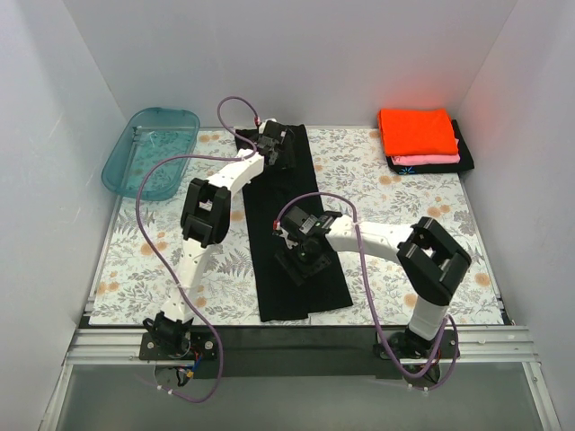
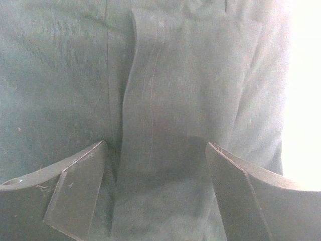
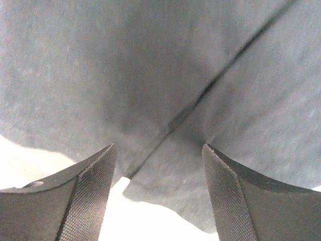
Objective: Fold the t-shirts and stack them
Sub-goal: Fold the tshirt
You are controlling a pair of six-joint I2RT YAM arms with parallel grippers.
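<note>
From above, the large black t-shirt lay folded into one long strip down the middle of the flowered tabletop, running from the far edge almost to the near one. The left tool sat over the strip's far end and the right tool over its nearer half. In the far right corner was a neat stack: the orange t-shirt on top, the pink t-shirt under it, and the black t-shirt with the light-blue mark at the bottom. The teal tub stood at the far left corner, well apart from the shirts.

Through the left wrist camera, the left tool's jaws stood wide, with dark cloth and a raised lengthwise fold filling the space between them.

Through the right wrist camera, the right tool was wide as well, gripping nothing. A seam ran diagonally across the black cloth, and the cloth's edge showed near the fingertips against the bright tabletop.
</note>
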